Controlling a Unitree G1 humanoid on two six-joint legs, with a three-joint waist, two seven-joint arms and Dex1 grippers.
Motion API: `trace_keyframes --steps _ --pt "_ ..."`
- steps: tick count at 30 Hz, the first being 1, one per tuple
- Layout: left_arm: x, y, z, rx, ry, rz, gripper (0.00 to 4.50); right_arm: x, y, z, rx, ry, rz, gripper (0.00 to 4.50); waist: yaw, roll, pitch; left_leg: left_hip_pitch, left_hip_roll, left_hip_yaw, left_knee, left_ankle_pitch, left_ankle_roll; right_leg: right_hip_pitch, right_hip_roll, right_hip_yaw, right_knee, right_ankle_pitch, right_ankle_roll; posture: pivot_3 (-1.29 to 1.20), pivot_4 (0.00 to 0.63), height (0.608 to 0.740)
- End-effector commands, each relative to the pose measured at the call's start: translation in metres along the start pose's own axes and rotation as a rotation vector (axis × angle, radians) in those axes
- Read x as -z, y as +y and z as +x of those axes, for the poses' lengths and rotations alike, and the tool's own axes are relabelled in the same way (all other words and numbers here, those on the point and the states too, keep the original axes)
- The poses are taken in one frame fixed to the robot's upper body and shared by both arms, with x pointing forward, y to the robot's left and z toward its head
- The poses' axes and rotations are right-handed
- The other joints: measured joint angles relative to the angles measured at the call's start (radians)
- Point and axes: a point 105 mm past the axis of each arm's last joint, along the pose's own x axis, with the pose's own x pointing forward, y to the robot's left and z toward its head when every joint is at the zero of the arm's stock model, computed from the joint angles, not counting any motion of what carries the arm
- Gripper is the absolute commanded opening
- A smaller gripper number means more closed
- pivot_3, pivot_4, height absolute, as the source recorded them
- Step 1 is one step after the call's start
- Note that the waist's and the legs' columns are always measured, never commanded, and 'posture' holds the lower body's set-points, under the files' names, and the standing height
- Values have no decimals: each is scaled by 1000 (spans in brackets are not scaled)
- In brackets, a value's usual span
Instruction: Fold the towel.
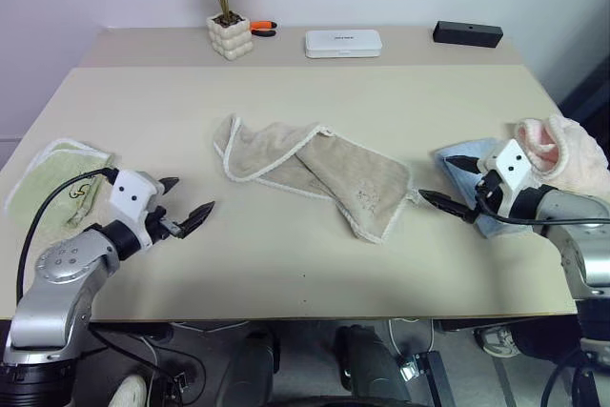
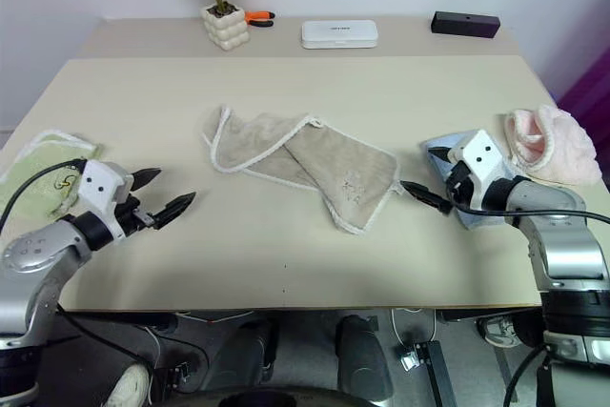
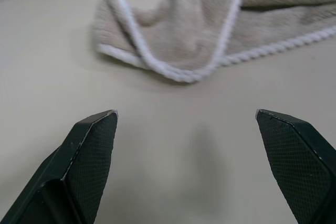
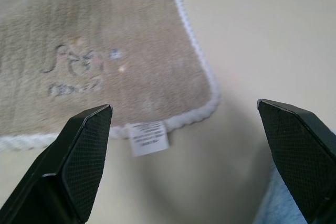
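1. Two grippers flank the towel, both empty with fingers spread wide: left gripper at lower left of the frame, right gripper at centre right, its lower tip just beside the towel's right corner.
2. Towel lies mid-frame on the table, crumpled, one layer lapped loosely over another; edges not aligned.
3. Progress, judged: no neat fold made; grasping the corners and folding are all left.
4. Long axis runs from upper left to lower right of the frame; the label sits at the lower-right end.
5. A green cloth sits far left, a blue cloth by the right gripper.
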Motion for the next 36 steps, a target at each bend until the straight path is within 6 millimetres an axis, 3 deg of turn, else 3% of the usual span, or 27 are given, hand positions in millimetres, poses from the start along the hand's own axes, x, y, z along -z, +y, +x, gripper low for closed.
trace_keyframes --steps 1,8,12,19,27,32,36 --pt "-14 -4 4 7 -44 31 4317 -16 -4 -4 32 -45 -35 4500 0 0 0 0 0 0 0 0 0 0 0 0 0 0 0 0 150 738" --pt "-14 -24 8 84 -30 65 4317 -18 3 5 19 -63 -30 4500 0 0 0 0 0 0 1 0 0 0 0 0 0 0 0 0 150 738" --pt "4 -31 15 172 104 252 4317 -19 10 13 9 -81 -21 4500 -1 0 0 0 0 0 1 0 0 0 0 0 1 0 -1 0 150 738" --pt "6 12 51 79 131 401 4317 -17 22 21 16 -104 2 4500 2 1 0 -1 0 -1 3 0 0 0 0 0 1 0 0 0 150 738" --pt "7 14 108 124 89 441 4317 -17 29 18 59 -122 24 4500 10 2 -1 0 -1 -2 5 0 0 3 0 -1 2 0 1 0 150 738" --pt "5 7 123 158 50 439 4317 -16 33 16 79 -123 31 4500 14 2 -1 0 -2 -2 6 0 0 3 0 -1 2 0 1 0 150 738" --pt "8 3 123 184 42 438 2557 -16 34 14 94 -125 36 4500 18 2 -1 0 -2 -2 6 0 0 3 0 -1 2 0 1 0 150 738"
